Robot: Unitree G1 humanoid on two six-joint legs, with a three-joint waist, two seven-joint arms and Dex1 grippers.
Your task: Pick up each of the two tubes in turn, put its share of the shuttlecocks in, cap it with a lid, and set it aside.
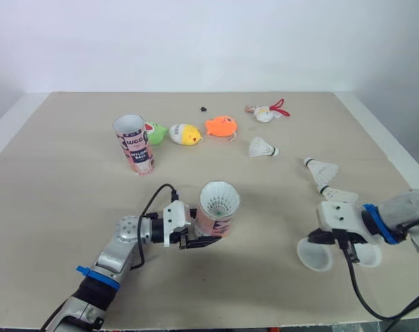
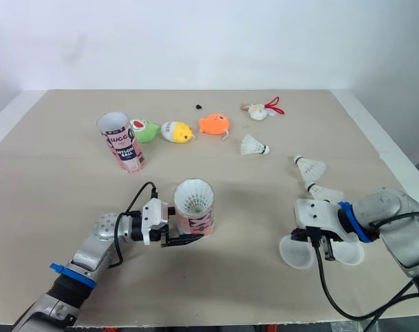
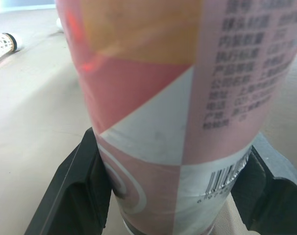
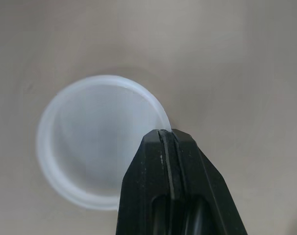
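Left tool (image 1: 201,241), arm outstretched, clamps the tube (image 1: 215,223); right tool (image 4: 170,139) pinches lid (image 4: 85,147).

A beige tabletop (image 1: 57,207) is shown. At the upper left of the frame an open tube (image 1: 134,144) is stood upright, and a green toy (image 1: 155,131), a yellow toy (image 1: 185,134) and an orange toy (image 1: 221,126) are laid in a row beside it. A white-and-red toy (image 1: 266,113) is seen at upper right. One shuttlecock (image 1: 263,147) is laid right of centre, and two more shuttlecocks (image 1: 321,168) further right. A second tube (image 1: 216,216) is stood at lower centre. A translucent lid (image 1: 314,254) is seen tilted at lower right, with another lid (image 1: 370,256) just beside it.
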